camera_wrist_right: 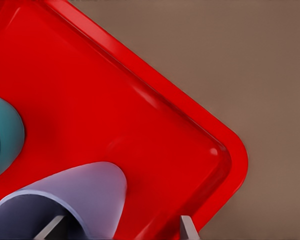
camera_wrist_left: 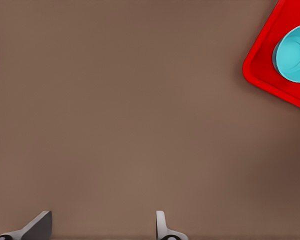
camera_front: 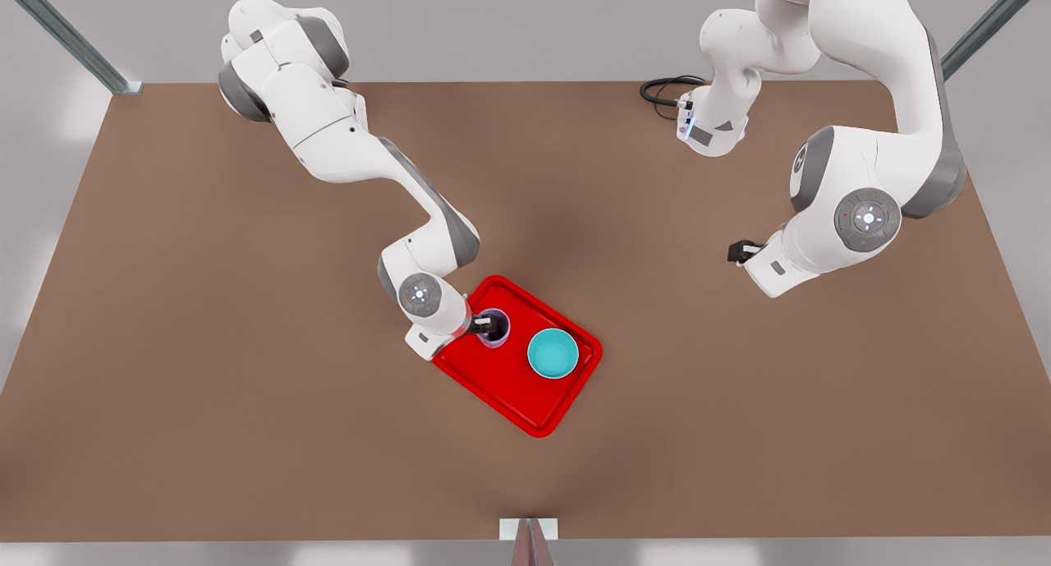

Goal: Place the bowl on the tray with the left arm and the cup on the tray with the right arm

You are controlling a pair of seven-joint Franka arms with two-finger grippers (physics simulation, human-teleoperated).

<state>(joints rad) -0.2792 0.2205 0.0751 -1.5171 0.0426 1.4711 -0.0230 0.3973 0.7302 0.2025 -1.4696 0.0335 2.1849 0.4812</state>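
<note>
Brown bench [camera_front: 246,385], red tray [camera_front: 493,377] near centre, teal bowl [camera_front: 553,353] at its 3 o'clock side, lavender cup [camera_front: 493,329] at 10 o'clock, right gripper [camera_front: 484,325] fingers straddling the cup's rim, left gripper [camera_front: 736,252] fingers spread, empty, above bare bench.

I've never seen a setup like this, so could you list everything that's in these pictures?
tray: one, bright red, on the table near its middle.
bowl: one, teal, on the tray, at the end toward the front view's right.
cup: one, pale lavender, on the tray, apart from the bowl.
table: one, brown.
cable: one, black, coiled at the table's far edge.
right gripper: one, black, fingers straddling the cup's rim.
left gripper: one, black, fingers open, over bare table, away from the tray.
</note>
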